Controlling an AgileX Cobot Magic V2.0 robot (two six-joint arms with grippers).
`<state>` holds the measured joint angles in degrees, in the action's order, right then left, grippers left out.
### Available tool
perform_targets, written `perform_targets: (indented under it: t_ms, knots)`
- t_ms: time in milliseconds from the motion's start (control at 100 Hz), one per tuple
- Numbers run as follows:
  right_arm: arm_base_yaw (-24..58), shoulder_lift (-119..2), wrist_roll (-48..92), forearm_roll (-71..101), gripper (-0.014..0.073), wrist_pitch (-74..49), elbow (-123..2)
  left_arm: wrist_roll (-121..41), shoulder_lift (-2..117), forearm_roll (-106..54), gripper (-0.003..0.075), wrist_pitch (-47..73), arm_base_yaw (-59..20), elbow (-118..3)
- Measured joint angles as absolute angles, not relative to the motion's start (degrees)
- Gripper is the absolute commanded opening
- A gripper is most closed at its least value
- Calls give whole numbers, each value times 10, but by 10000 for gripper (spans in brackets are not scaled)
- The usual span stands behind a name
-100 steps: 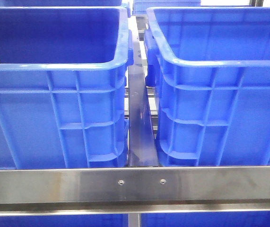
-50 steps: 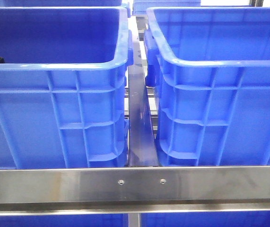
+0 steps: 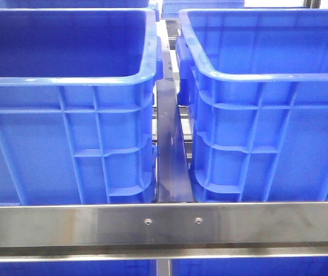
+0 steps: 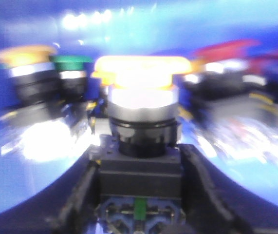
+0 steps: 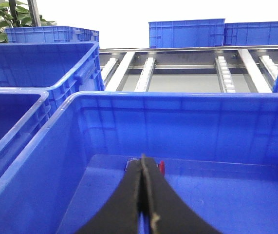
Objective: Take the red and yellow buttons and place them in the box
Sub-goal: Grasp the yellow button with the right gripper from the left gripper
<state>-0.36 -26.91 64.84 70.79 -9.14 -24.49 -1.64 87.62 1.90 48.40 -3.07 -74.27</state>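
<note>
In the left wrist view my left gripper (image 4: 139, 163) is shut on the black body of a yellow button (image 4: 141, 73), one finger on each side. The picture is smeared by motion. Behind it on a blue floor stand another yellow button (image 4: 24, 56), a green one (image 4: 70, 61) and a red button (image 4: 226, 51). My right gripper (image 5: 143, 163) is shut with nothing in it, over a blue box (image 5: 177, 100). A small red button (image 5: 161, 167) lies on that box's floor, partly hidden behind the fingertips. Neither gripper shows in the front view.
Two tall blue crates (image 3: 66, 80) (image 3: 267, 75) stand side by side behind a steel rail (image 3: 164, 224), with a narrow gap between them. More blue crates (image 5: 46, 63) and a roller conveyor (image 5: 187, 73) lie beyond the box.
The dark piece of the left arm seen at the left edge inside the left crate has gone out of the front view. The crates have not moved.
</note>
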Motion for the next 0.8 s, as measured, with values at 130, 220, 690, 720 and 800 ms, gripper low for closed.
perform_targets:
  t_ms: [130, 220, 690, 720, 800]
  knots:
    - [-4, -269, 648, 708, -68, -91, -245, -68, 798, -55, -19, 487, -30, -703]
    - [-4, -269, 648, 708, -68, -91, -245, -108, 735, -99, -19, 485, -30, -667]
    - [-4, -269, 648, 708, -66, -123, -245, -407, 469, -343, -19, 493, -30, -576]
    - [-4, -269, 648, 708, -63, -126, -245, -426, 463, -360, -19, 500, -30, -576]
    - [-4, -269, 648, 708, -9, -136, -245, -475, 455, -397, -19, 519, -30, -576]
